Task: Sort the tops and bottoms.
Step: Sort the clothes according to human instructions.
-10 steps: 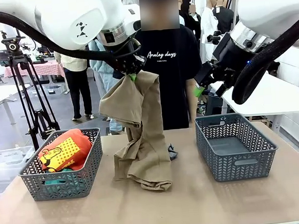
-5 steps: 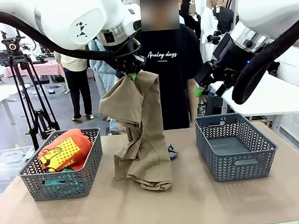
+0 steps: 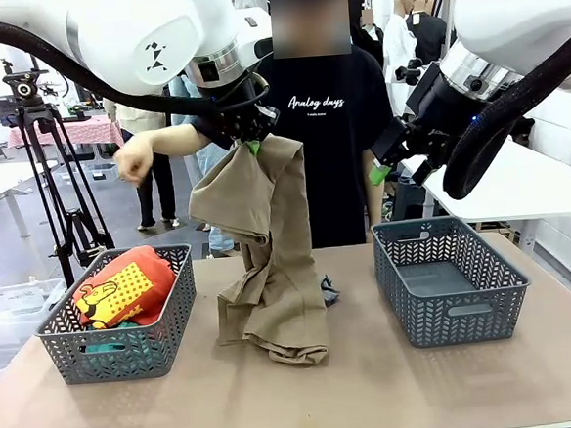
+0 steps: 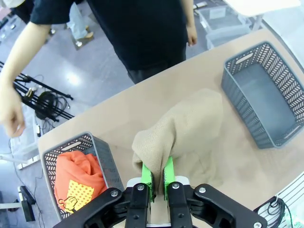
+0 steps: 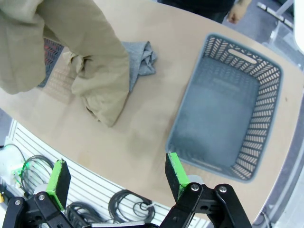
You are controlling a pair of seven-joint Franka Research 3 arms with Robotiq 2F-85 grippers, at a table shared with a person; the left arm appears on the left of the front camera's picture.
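Observation:
My left gripper (image 3: 252, 144) is shut on the top of the tan khaki garment (image 3: 268, 249), which hangs from it high above the table, its lower end bunched on the tabletop. In the left wrist view the green pads (image 4: 148, 176) pinch the tan cloth (image 4: 183, 128). A small heather grey garment (image 3: 327, 290) lies on the table behind the tan one, also seen as the grey cloth (image 5: 141, 61). The orange garment with a yellow print (image 3: 121, 286) lies in the left basket (image 3: 124, 353), over a bit of teal cloth (image 3: 101, 345). My right gripper (image 5: 114, 178) is open, high above the right basket (image 5: 228, 114).
The right basket (image 3: 449, 279) holds nothing. A person in a black T-shirt (image 3: 323, 123) stands at the far side, one arm (image 3: 163, 144) stretched toward picture left. A tripod (image 3: 52, 162) stands behind the left basket.
The person has raised an arm out toward picture left. Both arms and the tan garment have stayed where they were.

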